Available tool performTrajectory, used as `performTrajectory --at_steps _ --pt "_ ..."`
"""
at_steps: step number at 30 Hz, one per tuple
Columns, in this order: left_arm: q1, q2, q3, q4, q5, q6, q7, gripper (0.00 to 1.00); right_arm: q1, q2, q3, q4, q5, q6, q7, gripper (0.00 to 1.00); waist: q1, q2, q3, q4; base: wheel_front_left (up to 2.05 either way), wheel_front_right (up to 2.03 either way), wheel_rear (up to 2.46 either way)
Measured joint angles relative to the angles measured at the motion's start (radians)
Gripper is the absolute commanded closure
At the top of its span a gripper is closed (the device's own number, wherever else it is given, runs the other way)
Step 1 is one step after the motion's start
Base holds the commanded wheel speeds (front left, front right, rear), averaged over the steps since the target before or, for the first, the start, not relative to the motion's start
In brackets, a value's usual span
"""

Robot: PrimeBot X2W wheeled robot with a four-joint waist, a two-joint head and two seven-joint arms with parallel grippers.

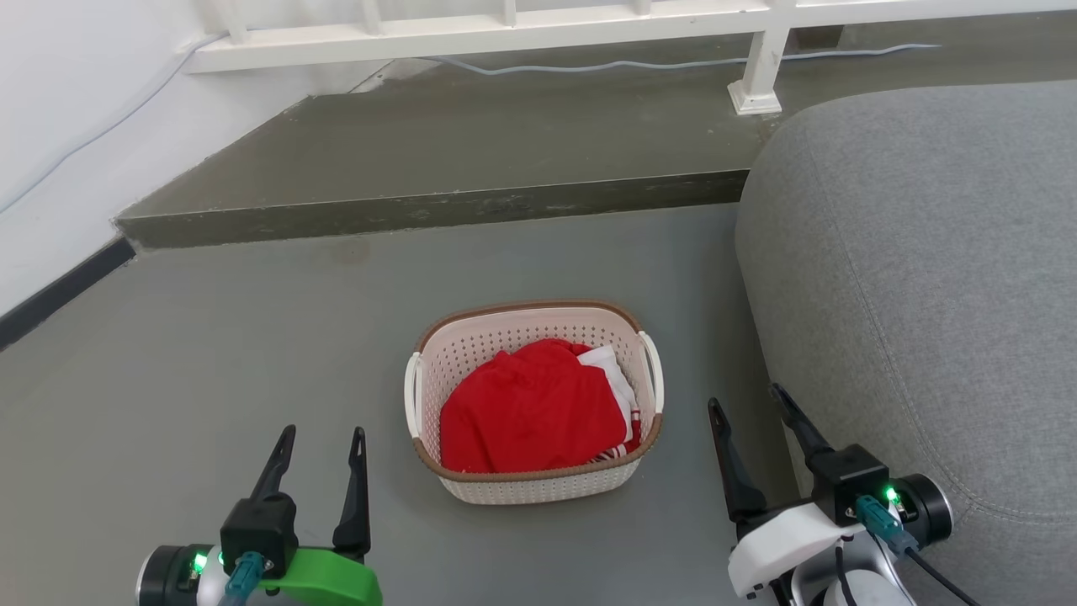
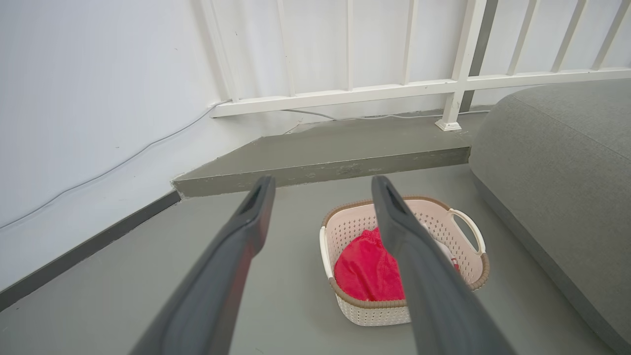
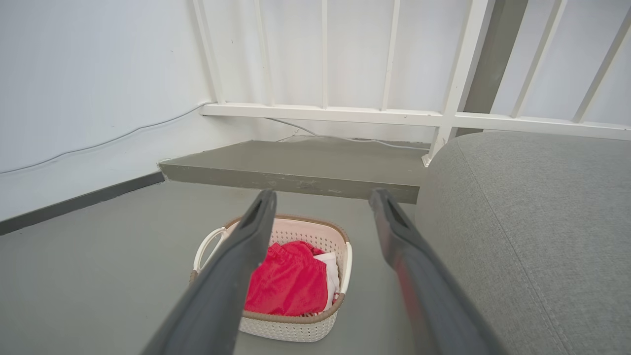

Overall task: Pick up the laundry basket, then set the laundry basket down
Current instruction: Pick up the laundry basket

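Head view: laundry basket (image 1: pixel 547 488) sits on the floor (image 1: pixel 252 337), near the sofa (image 1: pixel 925 295), red clothes (image 1: pixel 530 412) inside. Left gripper (image 1: pixel 324 431) and right gripper (image 1: pixel 745 396) flank it, clear of it, fingers spread, empty. Likely staged one per side handle (image 1: pixel 411 396) for a two-armed lift. Pick-up not yet begun.

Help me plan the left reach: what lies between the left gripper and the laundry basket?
Nothing but bare grey floor: the head view shows that stretch between the left gripper and the laundry basket free of objects.
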Motion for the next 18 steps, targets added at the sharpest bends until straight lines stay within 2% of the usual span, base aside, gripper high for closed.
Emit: performTrajectory --at_steps 18 --pt "0.0 -0.004 0.015 -0.004 0.0 -0.003 0.0 0.0 0.0 0.004 -0.01 -0.018 0.017 0.0 0.0 0.0 0.0 0.0 0.028 -0.001 0.0 0.0 0.0"
